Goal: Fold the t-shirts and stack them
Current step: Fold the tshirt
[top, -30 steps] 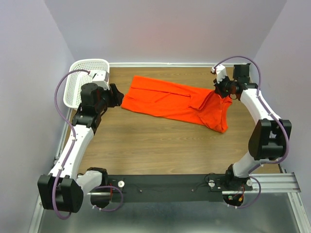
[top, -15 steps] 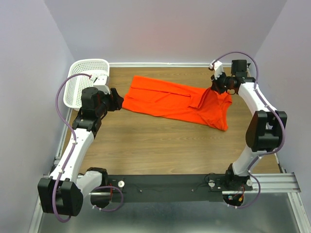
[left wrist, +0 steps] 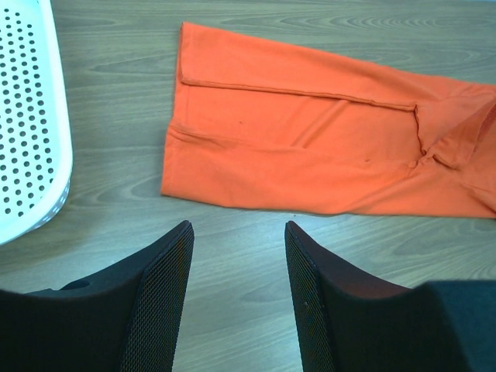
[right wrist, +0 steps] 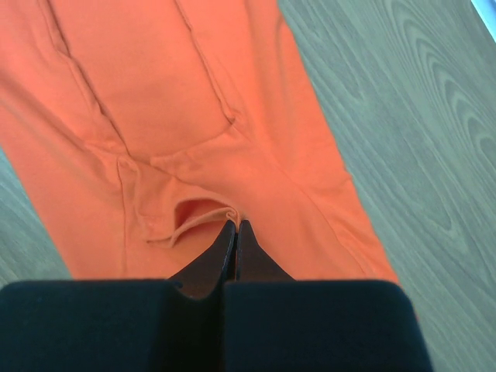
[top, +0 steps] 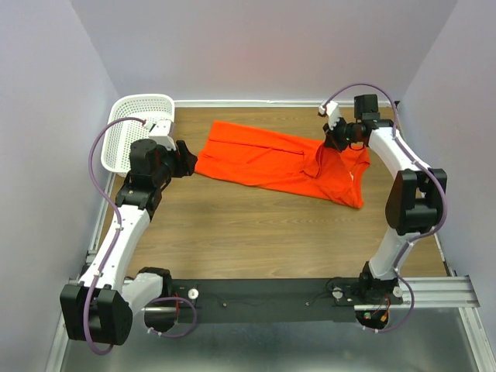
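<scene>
The orange-red t-shirt (top: 271, 161) lies partly folded lengthwise across the far half of the wooden table, its right end bunched and hanging toward the front. My right gripper (top: 335, 144) is shut on a fold of the t-shirt (right wrist: 194, 147) near that right end; the pinched hem shows at the fingertips in the right wrist view. My left gripper (top: 188, 157) is open and empty, well above bare wood just left of the shirt's left edge (left wrist: 174, 155). Its two black fingers (left wrist: 167, 287) frame bare wood in front of the shirt.
A white perforated plastic basket (top: 132, 128) stands at the far left corner behind my left arm; its rim shows in the left wrist view (left wrist: 31, 132). Purple walls close in on three sides. Wood (top: 256, 225) stretches in front of the shirt.
My right gripper has moved left, drawing the pinched shirt fold with it. The left arm barely moved, then held still.
</scene>
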Motion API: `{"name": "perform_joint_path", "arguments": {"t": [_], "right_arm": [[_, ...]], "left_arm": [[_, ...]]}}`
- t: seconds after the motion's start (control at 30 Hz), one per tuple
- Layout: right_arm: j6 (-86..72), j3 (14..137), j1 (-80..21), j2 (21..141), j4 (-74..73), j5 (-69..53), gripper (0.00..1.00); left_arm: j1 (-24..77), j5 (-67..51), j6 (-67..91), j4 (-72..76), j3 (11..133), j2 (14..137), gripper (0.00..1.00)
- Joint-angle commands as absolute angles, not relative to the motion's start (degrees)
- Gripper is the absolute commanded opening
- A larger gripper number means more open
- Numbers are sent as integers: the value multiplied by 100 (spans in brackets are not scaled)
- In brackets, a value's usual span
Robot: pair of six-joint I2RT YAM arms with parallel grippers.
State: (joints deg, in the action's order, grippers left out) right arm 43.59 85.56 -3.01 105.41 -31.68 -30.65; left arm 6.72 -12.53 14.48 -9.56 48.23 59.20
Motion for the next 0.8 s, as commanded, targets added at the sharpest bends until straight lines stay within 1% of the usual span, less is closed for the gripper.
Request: {"name": "perform_joint_path", "arguments": {"t": [0.0, 0.3, 0.77], "right_arm": [[4456, 8894, -466, 10757, -3384, -3234, 2], [4517, 9176, -668, 10969, -3507, -3208, 2], [4465, 9606, -694, 11294, -3551, -3322, 2]], "left_arm": [[633, -1371, 1380, -896, 4816, 5933, 59], [633, -1397, 1371, -888, 4816, 5968, 58], [633, -1476, 1397, -879, 4808, 6029, 58]]}}
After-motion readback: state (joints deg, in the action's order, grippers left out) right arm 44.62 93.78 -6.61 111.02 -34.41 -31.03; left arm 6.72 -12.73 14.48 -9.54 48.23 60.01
